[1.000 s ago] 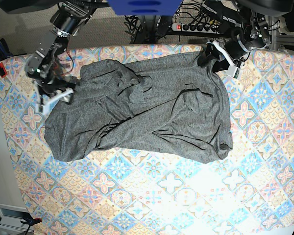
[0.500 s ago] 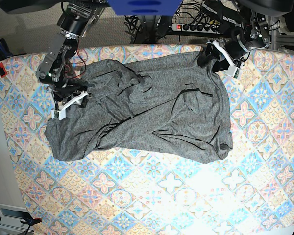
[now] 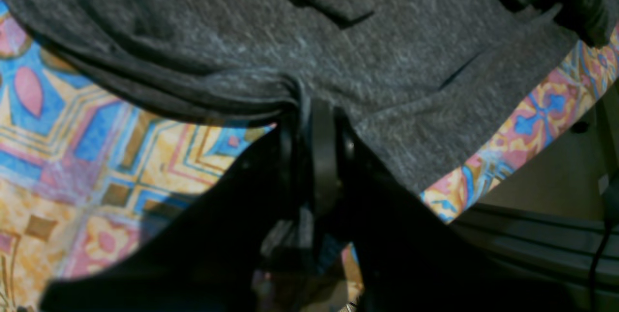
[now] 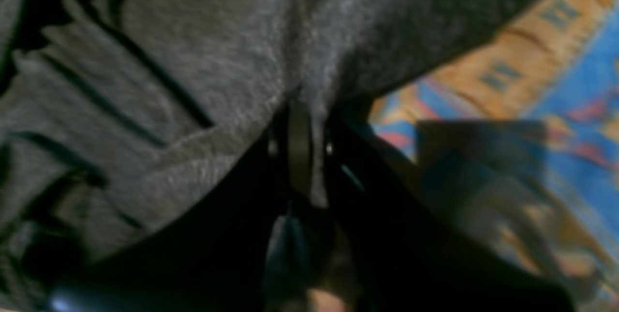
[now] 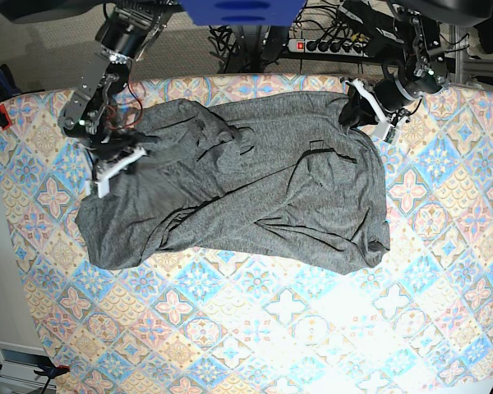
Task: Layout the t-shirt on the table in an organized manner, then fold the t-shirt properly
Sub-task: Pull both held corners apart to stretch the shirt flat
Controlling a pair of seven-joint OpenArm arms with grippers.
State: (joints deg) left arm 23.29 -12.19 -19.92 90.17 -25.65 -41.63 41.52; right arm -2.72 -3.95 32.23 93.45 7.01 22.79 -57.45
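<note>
Since the earlier frame both claws have snapped from wide open to pinched. The left claw (image 5: pixel 363 110) also moved in from the fabric's far right corner, and the right claw (image 5: pixel 115 161) sits a bit further onto the cloth at the far left.

On my base view the dark heather-grey t-shirt (image 5: pixel 255 189) lies rumpled across the far half of the surface (image 5: pixel 255 328), spread wide left to right, with several diagonal folds and a bunched lump near its far middle. Its near hem runs uneven; the right near corner curls up.

Left wrist view: left claw (image 3: pixel 314 123) is closed on the t-shirt (image 3: pixel 387 60), with a gathered ridge of fabric drawn in between the fingers, right at the shirt's edge where the tile-pattern cloth (image 3: pixel 96 147) shows beside it.

Right wrist view is blurred, but the right claw (image 4: pixel 302 123) is closed on a fold of the t-shirt (image 4: pixel 193 60), again at the fabric's edge next to patterned cloth (image 4: pixel 532 84).

A power strip (image 5: pixel 333 45) and cables lie behind the surface's far edge.
</note>
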